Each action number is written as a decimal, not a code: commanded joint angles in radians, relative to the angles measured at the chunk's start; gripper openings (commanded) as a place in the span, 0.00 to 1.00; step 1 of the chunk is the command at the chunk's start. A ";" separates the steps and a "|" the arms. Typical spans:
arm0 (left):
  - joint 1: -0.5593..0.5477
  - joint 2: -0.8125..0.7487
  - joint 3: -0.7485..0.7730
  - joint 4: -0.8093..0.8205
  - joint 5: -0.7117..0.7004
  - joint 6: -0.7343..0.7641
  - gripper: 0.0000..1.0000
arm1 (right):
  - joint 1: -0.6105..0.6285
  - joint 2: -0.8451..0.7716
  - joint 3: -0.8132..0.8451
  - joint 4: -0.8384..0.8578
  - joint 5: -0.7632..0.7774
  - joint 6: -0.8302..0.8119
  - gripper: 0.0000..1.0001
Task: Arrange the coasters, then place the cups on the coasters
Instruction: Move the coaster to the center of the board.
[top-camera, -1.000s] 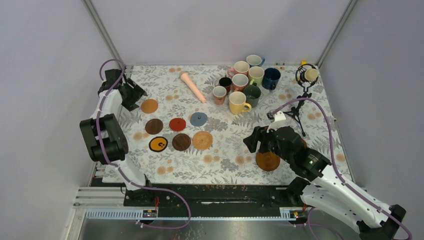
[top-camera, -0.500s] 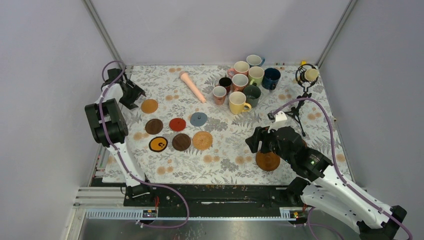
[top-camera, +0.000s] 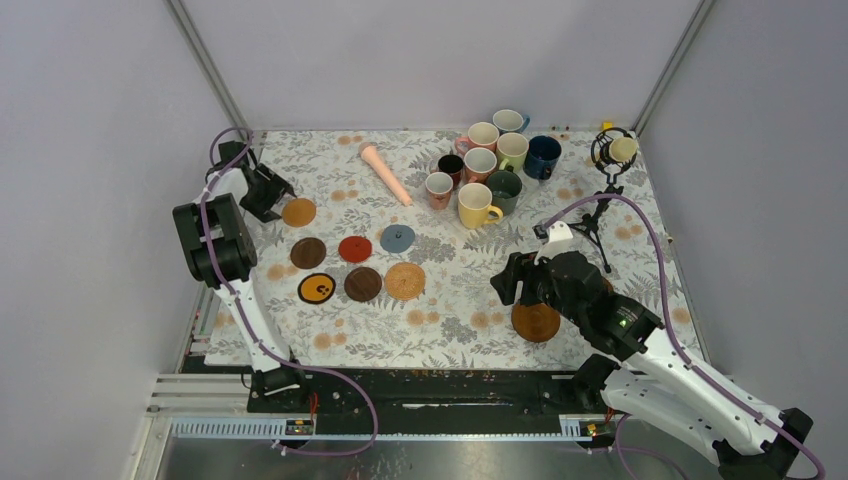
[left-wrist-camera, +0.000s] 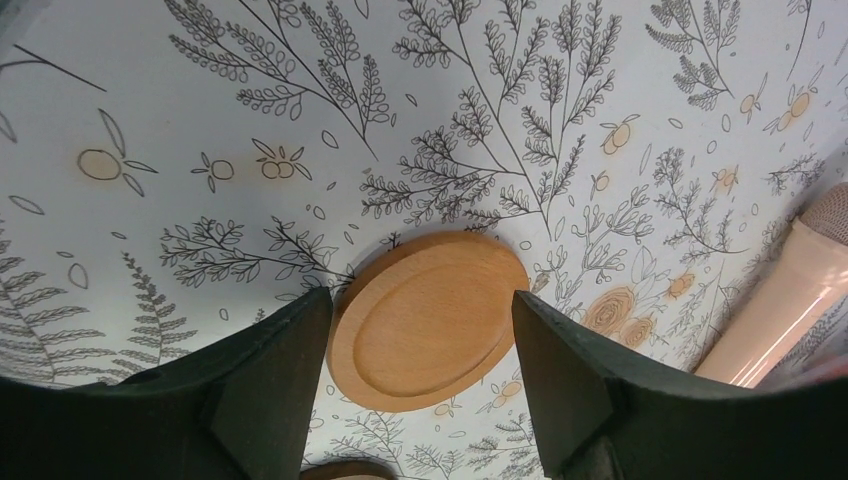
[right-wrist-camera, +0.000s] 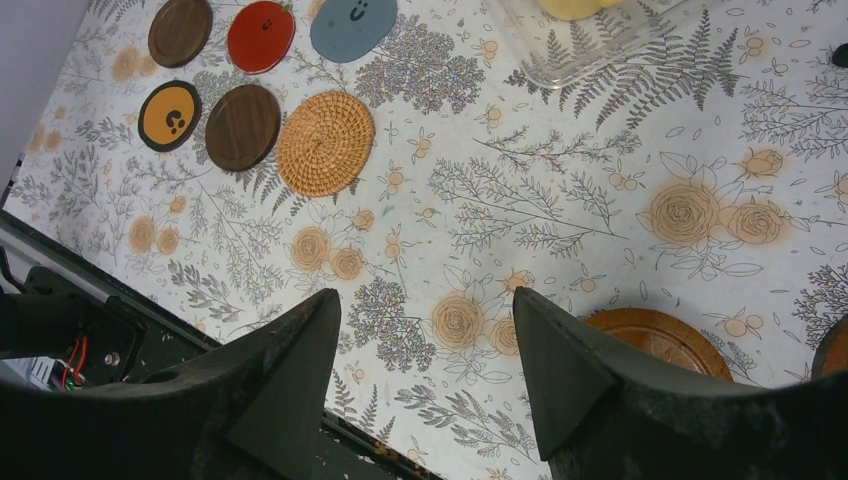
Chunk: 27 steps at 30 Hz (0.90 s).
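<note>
Left wrist: left tool (left-wrist-camera: 419, 296) wide, orange wood coaster (left-wrist-camera: 428, 322) flat on desk (left-wrist-camera: 180, 90) between its jaws, apparently ungripped. Right tool (right-wrist-camera: 428, 300) wide, empty. 6 coasters (top-camera: 363, 284) grouped; cups (top-camera: 479, 162) clustered apart, none placed.

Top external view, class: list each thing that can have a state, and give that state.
Orange wood coaster: flat on the table.
Left gripper: open, astride that coaster.
Right gripper: open, empty.
Cups: upright, bunched together.
Pink stick: lying down.
</note>
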 joint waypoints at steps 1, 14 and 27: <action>0.004 0.020 0.040 0.013 0.058 0.010 0.68 | 0.004 -0.007 0.028 0.022 0.018 -0.003 0.72; -0.013 -0.009 0.001 0.018 0.076 0.006 0.68 | 0.006 -0.043 0.015 0.022 0.013 0.002 0.72; -0.016 -0.044 -0.028 0.029 0.104 0.005 0.68 | 0.004 -0.045 0.003 0.020 0.010 0.014 0.72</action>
